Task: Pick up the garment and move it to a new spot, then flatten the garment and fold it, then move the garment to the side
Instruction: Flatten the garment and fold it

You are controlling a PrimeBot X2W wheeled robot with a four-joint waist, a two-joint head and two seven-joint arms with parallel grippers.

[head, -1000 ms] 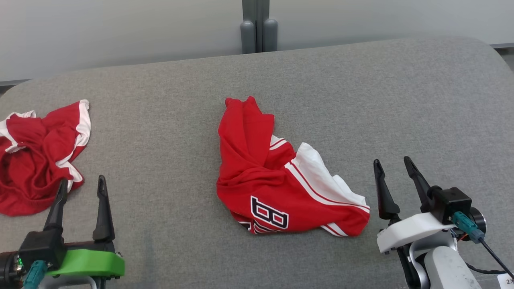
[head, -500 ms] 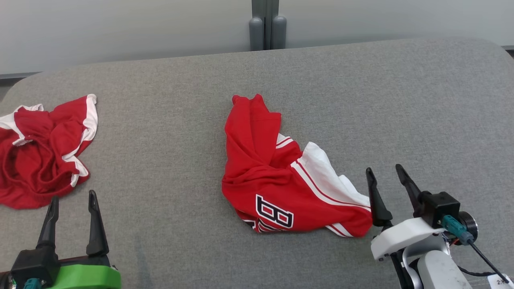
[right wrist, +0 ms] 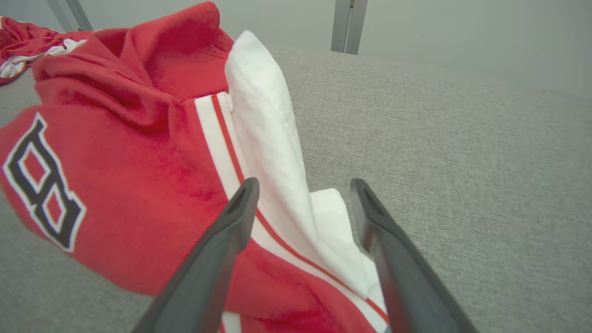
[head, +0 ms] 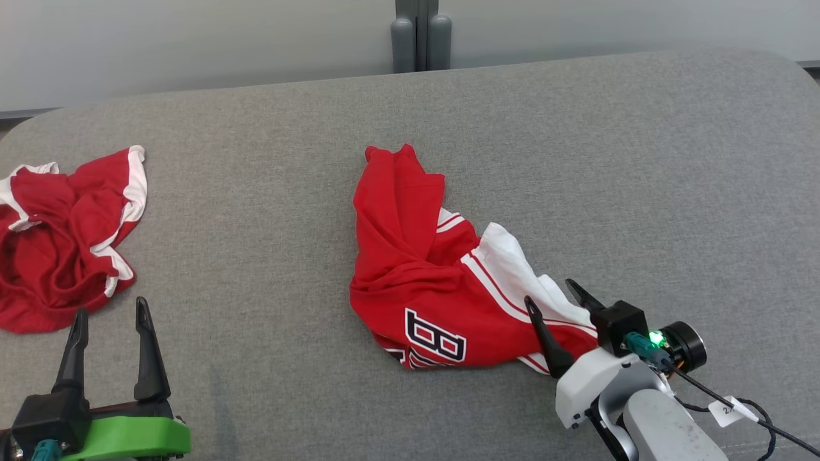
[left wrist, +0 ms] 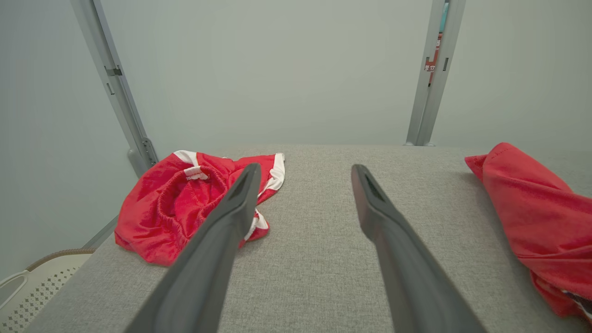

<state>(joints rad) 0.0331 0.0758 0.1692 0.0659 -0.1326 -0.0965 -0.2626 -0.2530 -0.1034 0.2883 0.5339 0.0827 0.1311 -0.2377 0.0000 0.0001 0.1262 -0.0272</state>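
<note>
The garment [head: 410, 269] is a crumpled red jersey with a white side panel and a black-and-white "8", lying mid-table. My right gripper [head: 549, 291] is open at the jersey's lower right corner, its two fingers straddling the white panel's edge. In the right wrist view the garment [right wrist: 138, 152] lies close ahead, and its white fold rises between the spread fingers of the right gripper [right wrist: 305, 185]. My left gripper [head: 110, 307] is open and holds nothing at the table's front left. In the left wrist view the left gripper [left wrist: 306, 167] points over bare cloth, with the garment [left wrist: 532, 217] off to the right.
A second red and white garment [head: 57, 256] lies bunched at the table's left end, just beyond the left fingers [left wrist: 185, 199]. The grey padded table [head: 256, 192] has rounded far corners. Grey posts [head: 419, 35] stand behind it. A white perforated basket [left wrist: 27, 286] sits below the left edge.
My right gripper has moved left and turned, from beside the jersey to over its white corner. The left gripper has barely moved. Both stayed open.
</note>
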